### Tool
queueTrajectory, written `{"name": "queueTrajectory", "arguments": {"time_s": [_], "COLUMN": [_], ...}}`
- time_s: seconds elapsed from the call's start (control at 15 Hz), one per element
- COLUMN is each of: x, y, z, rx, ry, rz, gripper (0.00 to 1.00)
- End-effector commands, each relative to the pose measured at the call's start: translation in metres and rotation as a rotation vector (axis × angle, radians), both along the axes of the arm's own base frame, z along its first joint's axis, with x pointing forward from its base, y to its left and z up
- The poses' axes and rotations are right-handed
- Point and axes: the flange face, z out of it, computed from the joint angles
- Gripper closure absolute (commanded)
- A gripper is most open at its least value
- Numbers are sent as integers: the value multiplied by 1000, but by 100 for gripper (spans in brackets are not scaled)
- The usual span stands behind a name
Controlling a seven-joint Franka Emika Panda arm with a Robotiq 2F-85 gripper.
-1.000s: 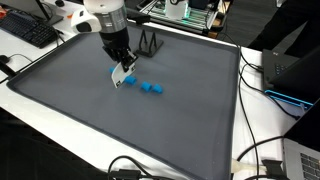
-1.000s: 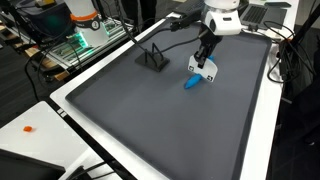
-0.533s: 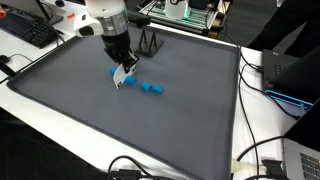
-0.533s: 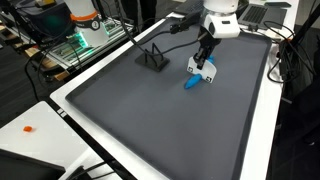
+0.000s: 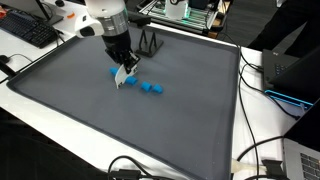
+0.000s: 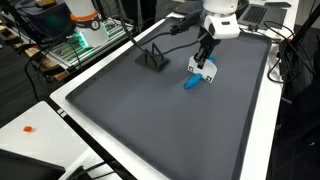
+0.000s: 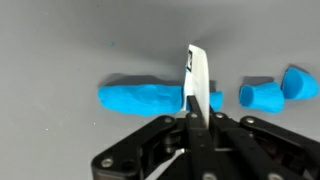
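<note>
My gripper is shut on a thin white flat piece with a small dark mark, held upright just above the grey mat. In the wrist view the white piece stands edge-on between the closed fingers. Behind it lie a long blue piece and two short blue pieces. In both exterior views the blue pieces lie on the mat right beside the gripper.
A black wire stand sits near the mat's far edge. A keyboard, cables and electronics lie on the white table around the mat. A small orange bit lies on the table.
</note>
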Motion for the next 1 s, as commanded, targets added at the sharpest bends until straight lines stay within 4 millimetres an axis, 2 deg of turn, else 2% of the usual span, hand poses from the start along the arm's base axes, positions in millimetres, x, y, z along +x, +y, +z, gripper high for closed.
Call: {"name": "queueTrajectory", "arguments": {"time_s": [0.0,0.53,0.93], "x": [-12,-12,-10], "y": [13,22,14], "z": [-15,-2,15], "rx": [42,38,16], "ry": [27,19,-4], "rz": [13,28,23], "gripper": [99,99,99]}}
